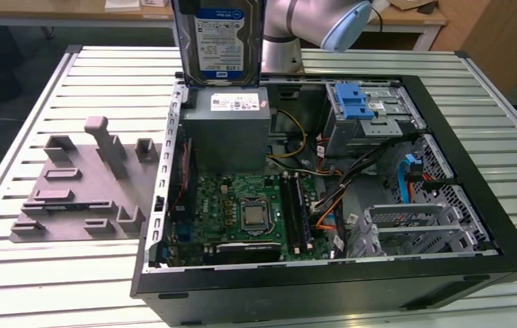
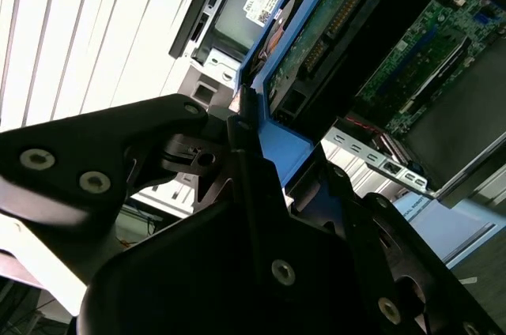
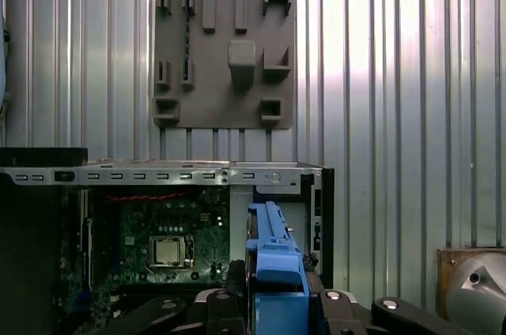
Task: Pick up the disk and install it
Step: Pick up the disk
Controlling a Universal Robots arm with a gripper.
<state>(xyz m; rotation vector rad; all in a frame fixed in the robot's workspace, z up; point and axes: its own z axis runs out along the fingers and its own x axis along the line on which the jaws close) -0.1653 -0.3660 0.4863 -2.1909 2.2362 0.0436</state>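
Holding the disk (image 1: 218, 37) upright on edge, label facing the exterior view, high over the power supply (image 1: 226, 126) at the far end of the open case (image 1: 477, 225), likely for clearing the cables and board below and for lining up with the drive cage (image 1: 367, 109) further to the exterior view's right. Gripping it with the claw (image 3: 274, 291) narrowed onto the blue bracket along its edges, fingers (image 2: 245, 153) pressing the bracket from both sides and touching nothing else. Hanging well apart from the grey fixture plate (image 1: 76, 184) lying on the desk (image 1: 103, 75) beside the case.
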